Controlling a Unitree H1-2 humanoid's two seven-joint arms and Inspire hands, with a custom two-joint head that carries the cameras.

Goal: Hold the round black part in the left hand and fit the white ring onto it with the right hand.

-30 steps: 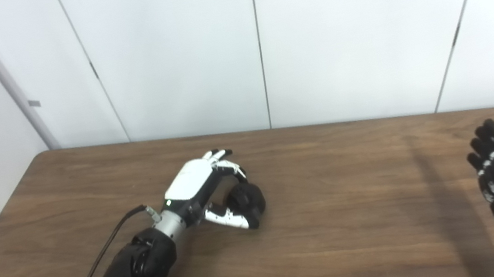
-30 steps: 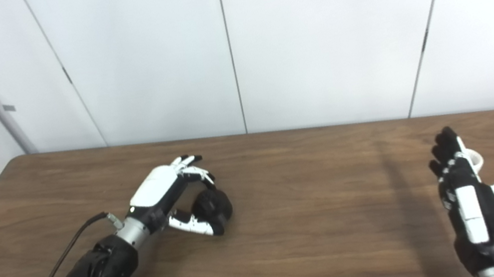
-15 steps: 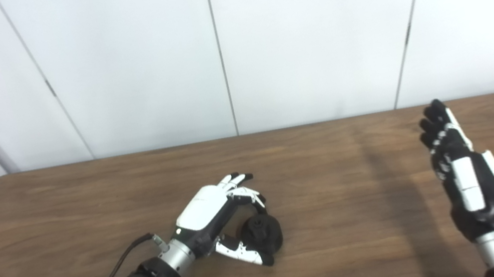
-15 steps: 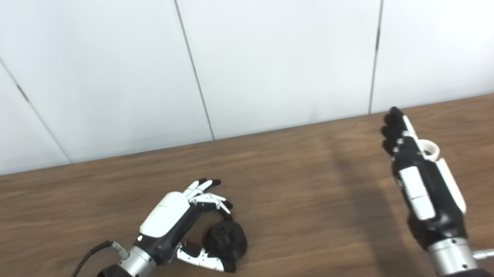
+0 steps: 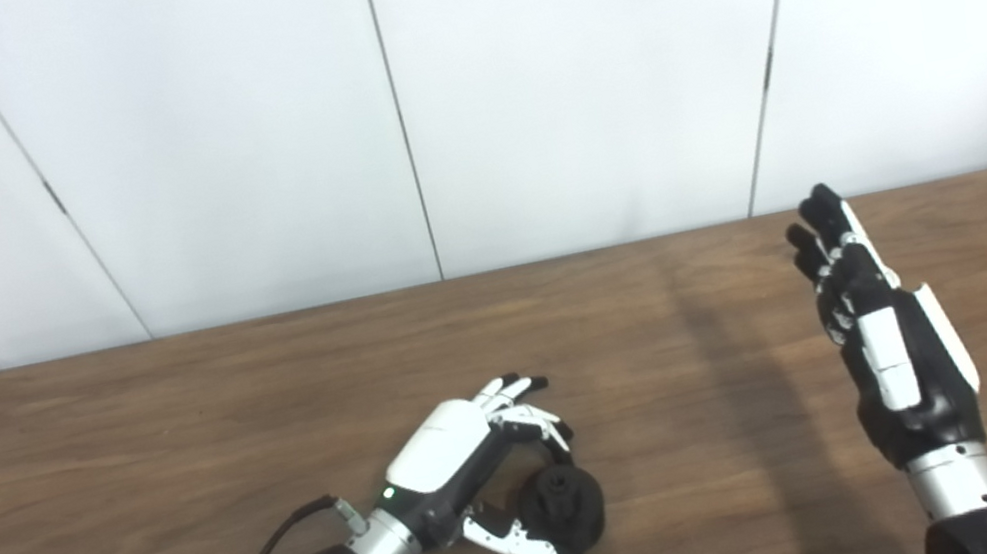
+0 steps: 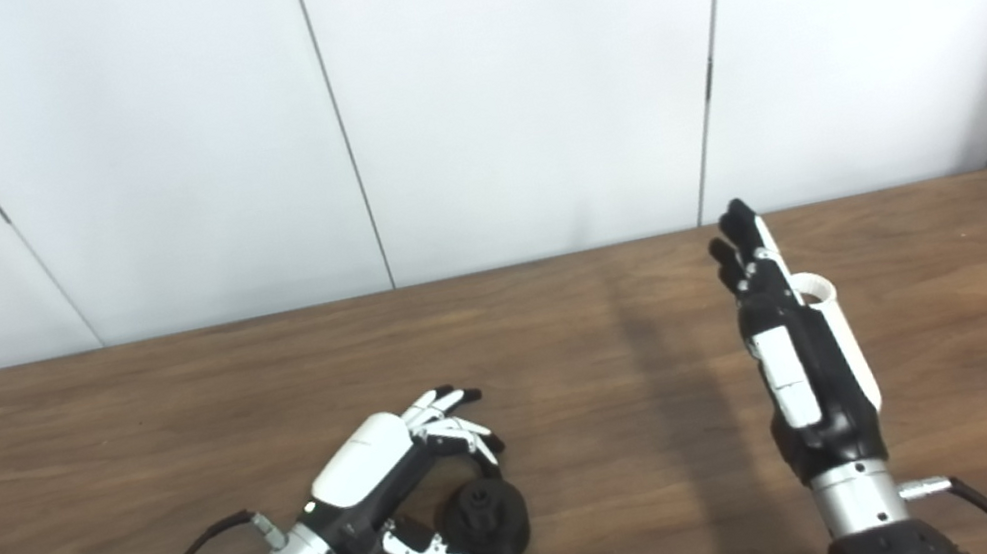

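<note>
Left hand (image 5: pixel 475 458) holding round black part (image 5: pixel 570 507) over wood-grain table (image 5: pixel 130 463); right hand (image 6: pixel 797 355) upright, fingers spread, empty, white ring (image 6: pixel 813 290) just behind; white panelled wall (image 5: pixel 520 79) beyond.

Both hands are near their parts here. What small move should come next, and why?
Probably move the right hand to grasp the white ring: the left hand already holds the round black part between thumb and fingers. The right hand is open, upright beside the white ring.
</note>
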